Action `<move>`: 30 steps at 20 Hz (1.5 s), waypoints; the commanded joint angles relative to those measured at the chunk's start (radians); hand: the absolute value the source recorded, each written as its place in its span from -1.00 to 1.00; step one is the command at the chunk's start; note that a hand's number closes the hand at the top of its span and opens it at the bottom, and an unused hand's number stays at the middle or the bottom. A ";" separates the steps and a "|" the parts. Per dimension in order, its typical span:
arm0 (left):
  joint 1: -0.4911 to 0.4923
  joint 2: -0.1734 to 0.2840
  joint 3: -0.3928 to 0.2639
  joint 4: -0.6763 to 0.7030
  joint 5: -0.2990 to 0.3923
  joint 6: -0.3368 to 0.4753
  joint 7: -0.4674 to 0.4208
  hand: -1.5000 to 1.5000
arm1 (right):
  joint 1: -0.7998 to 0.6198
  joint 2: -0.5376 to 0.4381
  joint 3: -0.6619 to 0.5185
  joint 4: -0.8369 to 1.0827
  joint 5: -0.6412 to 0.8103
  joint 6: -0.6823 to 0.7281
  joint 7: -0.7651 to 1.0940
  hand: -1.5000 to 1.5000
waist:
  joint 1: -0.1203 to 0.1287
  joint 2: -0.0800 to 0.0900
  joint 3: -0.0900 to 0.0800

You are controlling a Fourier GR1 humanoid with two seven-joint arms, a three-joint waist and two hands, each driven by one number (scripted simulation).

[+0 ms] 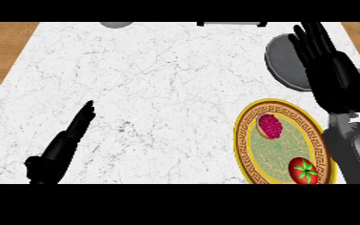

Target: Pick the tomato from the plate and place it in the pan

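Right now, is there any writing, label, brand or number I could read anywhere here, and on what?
None: no word, number or brand shows anywhere.
The plate has only a key-pattern border, no letters.
The tomato, the pink-topped pastry, the pan and the marble counter bear no marks.

The right hand (325, 62) and its forearm cover the right side of the grey pan (287, 62) and the plate's (246, 138) right rim. At the top edge, a grey round object (116, 24) and a dark item (232, 23) are cut off, unidentifiable.
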 commanded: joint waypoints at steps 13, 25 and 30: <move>-0.153 -0.022 0.214 -0.014 0.058 0.156 0.127 0.00 | 0.560 -0.321 -0.136 0.074 0.262 0.230 -0.554 -1.00 | -0.101 -0.035 -0.003; -0.254 -0.083 0.177 0.047 0.014 0.151 0.155 0.00 | 0.791 -0.740 -0.420 -0.195 0.223 0.506 -0.347 -1.00 | -0.061 -0.026 -0.009; -0.255 -0.096 0.196 0.063 0.009 0.113 0.136 0.00 | 0.754 -0.732 -0.516 -0.341 0.147 0.563 -0.125 -1.00 | -0.043 -0.024 -0.007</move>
